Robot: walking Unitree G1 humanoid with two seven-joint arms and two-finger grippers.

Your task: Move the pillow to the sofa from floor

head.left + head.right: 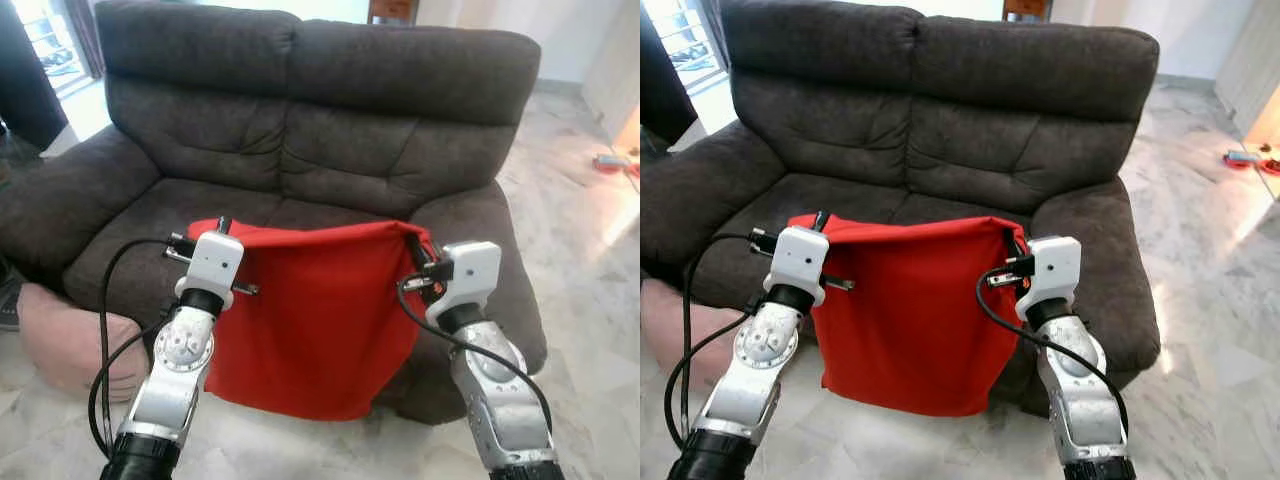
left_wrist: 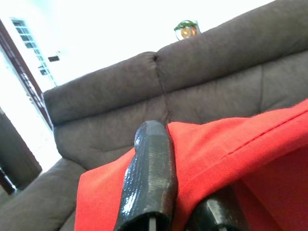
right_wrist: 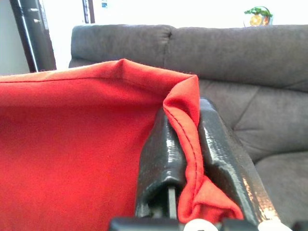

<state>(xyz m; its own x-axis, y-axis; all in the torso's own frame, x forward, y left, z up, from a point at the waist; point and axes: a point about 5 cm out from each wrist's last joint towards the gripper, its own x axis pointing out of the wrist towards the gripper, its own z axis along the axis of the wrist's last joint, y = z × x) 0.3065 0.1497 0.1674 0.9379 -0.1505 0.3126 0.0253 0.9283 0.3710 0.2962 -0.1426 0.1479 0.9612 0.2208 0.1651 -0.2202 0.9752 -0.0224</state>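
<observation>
Holding a red pillow (image 1: 310,320) by its two top corners, the robot stands facing the dark grey sofa (image 1: 300,130). The left gripper (image 2: 178,192) has its black fingers (image 2: 149,178) pinched shut on one corner of the red fabric, and the right gripper (image 3: 185,187) is clamped on the other corner, with the hem bunched between its fingers (image 3: 159,163). Between the two grippers the top edge stretches nearly level, and the rest of the pillow hangs flat below them (it looks limp, more like a cover than a stuffed cushion).

As for progress, the lift appears done: the pillow is off the floor (image 1: 590,300) and hanging in the air. Its top edge sits just ahead of the grippers, above the front of the seat cushion (image 1: 210,215), while the lower part dangles down in front of the sofa's front face. What seems left is carrying it further forward over the seat and letting go with both grippers so it rests there.

A pink cushion (image 1: 70,335) lies on the floor below and outward of the left gripper, against the sofa's armrest, untouched.
</observation>
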